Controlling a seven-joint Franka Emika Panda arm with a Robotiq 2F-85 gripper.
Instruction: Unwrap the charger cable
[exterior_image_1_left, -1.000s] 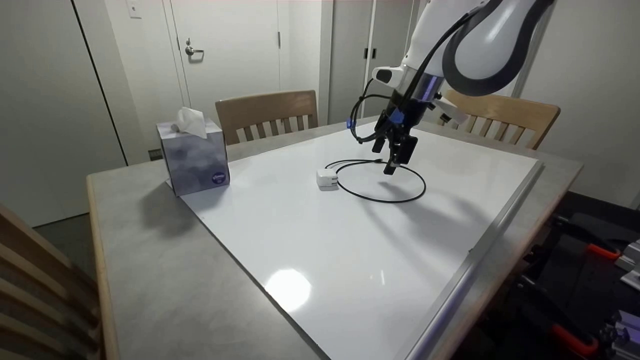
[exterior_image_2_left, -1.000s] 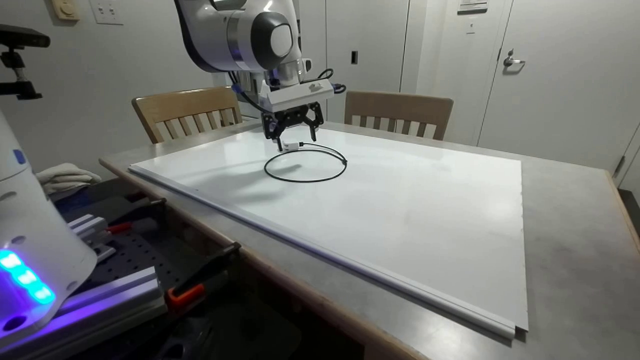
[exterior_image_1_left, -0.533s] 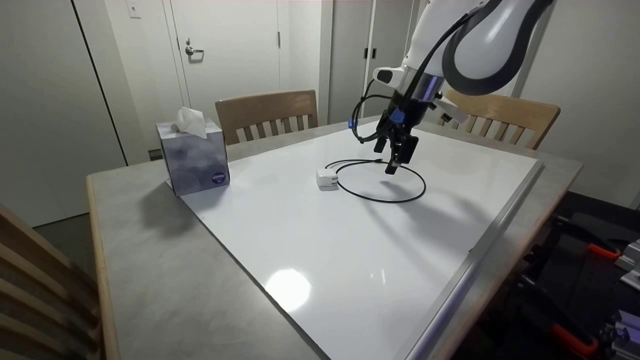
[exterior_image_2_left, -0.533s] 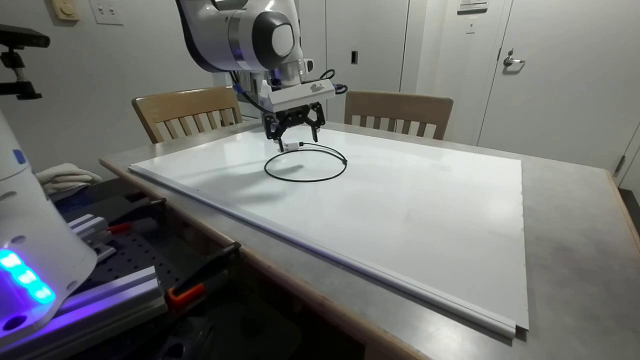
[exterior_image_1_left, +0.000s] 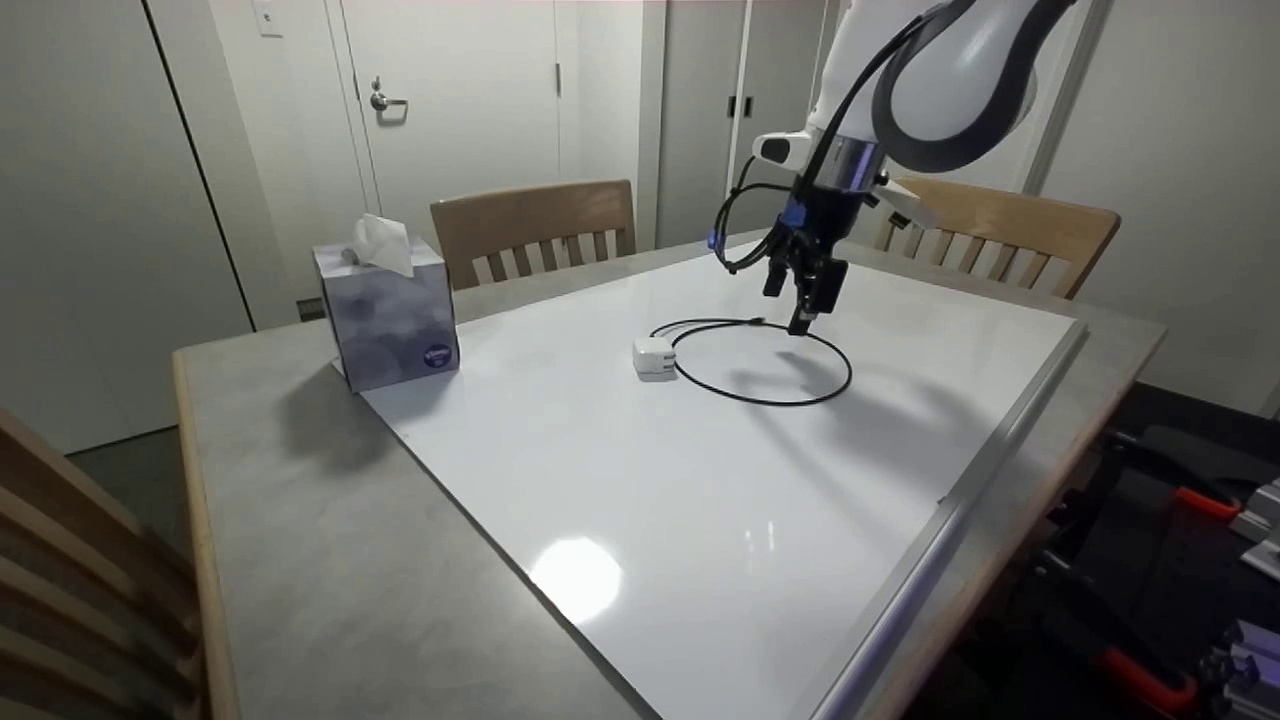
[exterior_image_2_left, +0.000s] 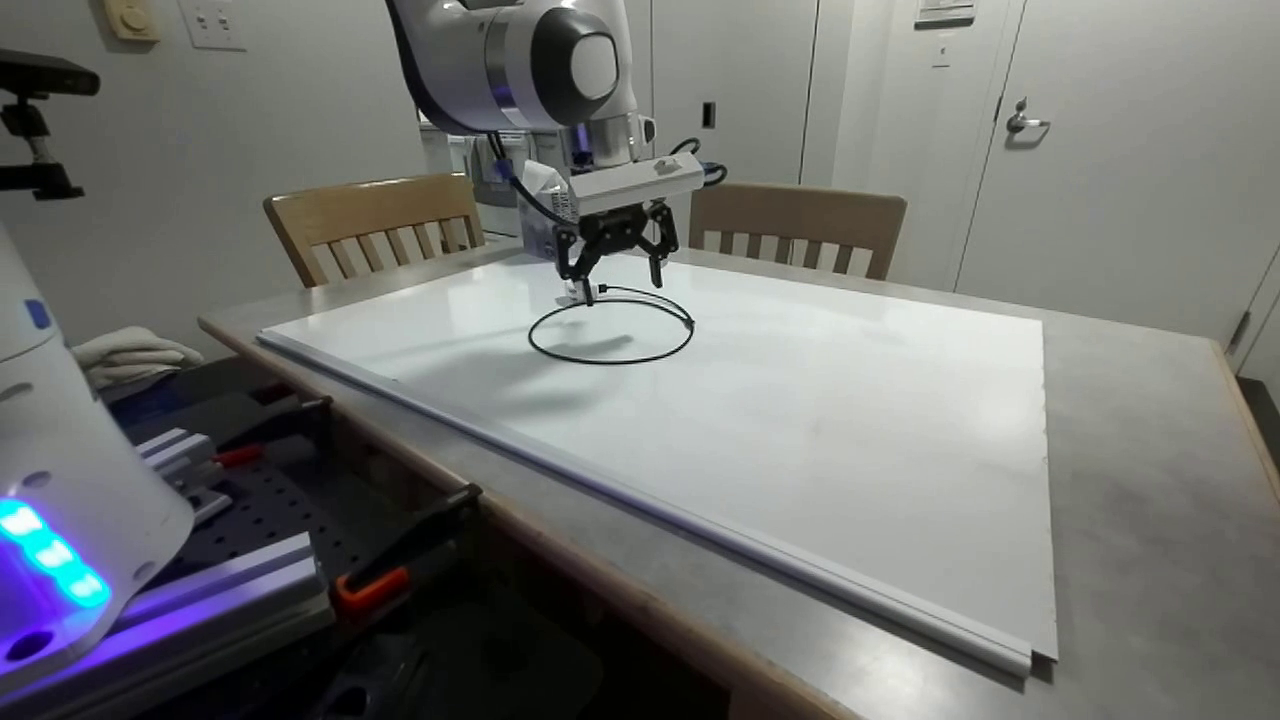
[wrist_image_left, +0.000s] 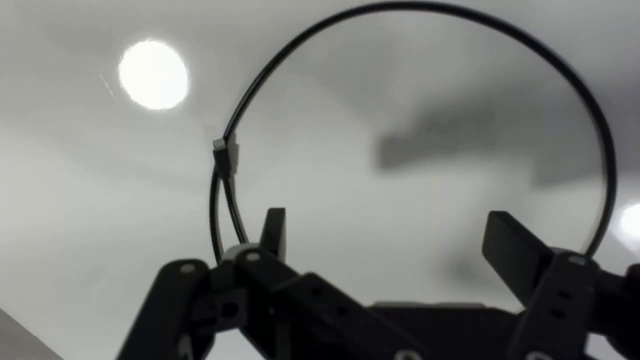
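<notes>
The charger cable is a thin black cord lying in one loop on the white board, in both exterior views and the wrist view. Its small dark connector end rests across the loop at the left in the wrist view. The white cube plug sits beside the loop; a finger partly covers it in an exterior view, and it does not show in the wrist view. My gripper is open and empty above the loop, fingers wide apart, in an exterior view and the wrist view.
The white board covers much of the grey table and has a raised silver rail along one edge. A blue-purple tissue box stands at the board's far corner. Wooden chairs stand around the table.
My open gripper has moved slightly to the right in both exterior views, a little farther from the plug. The cable and plug have not moved.
</notes>
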